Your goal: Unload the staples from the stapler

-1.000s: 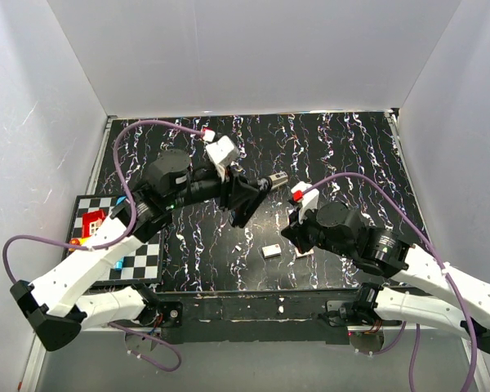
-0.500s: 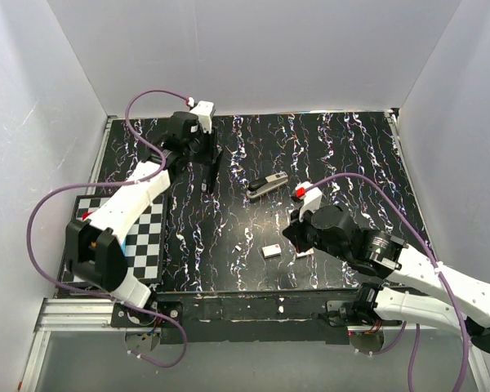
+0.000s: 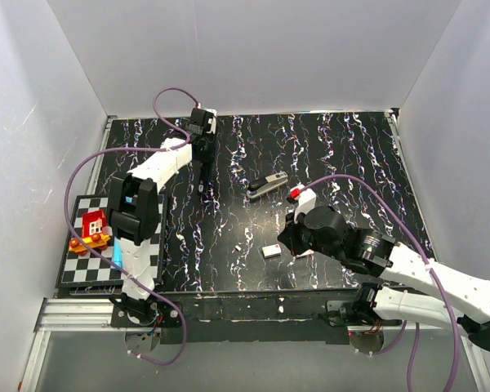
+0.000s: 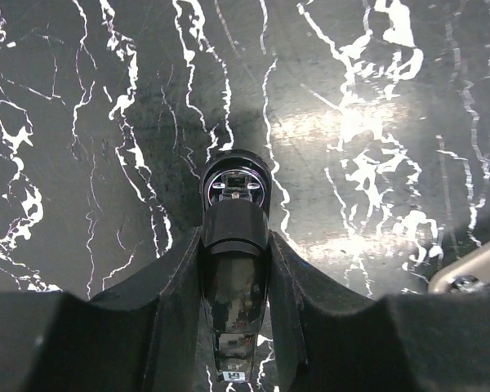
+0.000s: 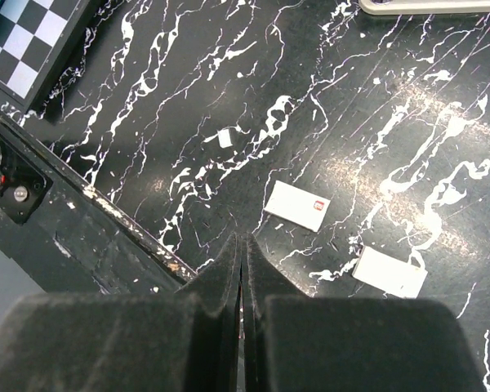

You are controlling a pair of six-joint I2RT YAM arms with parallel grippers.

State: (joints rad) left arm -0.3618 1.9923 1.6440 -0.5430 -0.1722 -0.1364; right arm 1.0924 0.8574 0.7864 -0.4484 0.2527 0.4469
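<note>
Where the checkerboard mat (image 3: pixel 86 263) sits at the left edge of the table (image 3: pixel 351 155), a small red-and-yellow toy house (image 3: pixel 92 226) stands on it.

Left arm: stretched to the far left part of the black, white-veined surface. The left gripper (image 3: pixel 202 170) points down at a slant. In the wrist view its fingers (image 4: pixel 175 278) are clamped on either side of a slim glossy dark piece (image 4: pixel 235 196) with a round chrome-ringed end facing the table. I cannot tell what that piece is. The stapler's end shows in the lower right corner of that view.

The stapler (image 3: pixel 267 186) lies flat near the centre of the table, between the two grippers and apart from both. It sits at a slant, with its right end farther from the arm bases. Nothing touches it.

Nearer the bases, right of centre:
- A tiny white scrap (image 5: pixel 225 138) lies to the left.
- A white rectangular block (image 5: pixel 297 205), red-marked at one end, lies just ahead of the right fingertips.
- A second block (image 5: pixel 389 272), plain white, lies near the first without touching it. From above it is mostly hidden by the arm.

The right gripper (image 5: pixel 242 245) hangs well above the table close to the near edge. Its fingers are pressed together to a hairline slit, with nothing between them.
</note>
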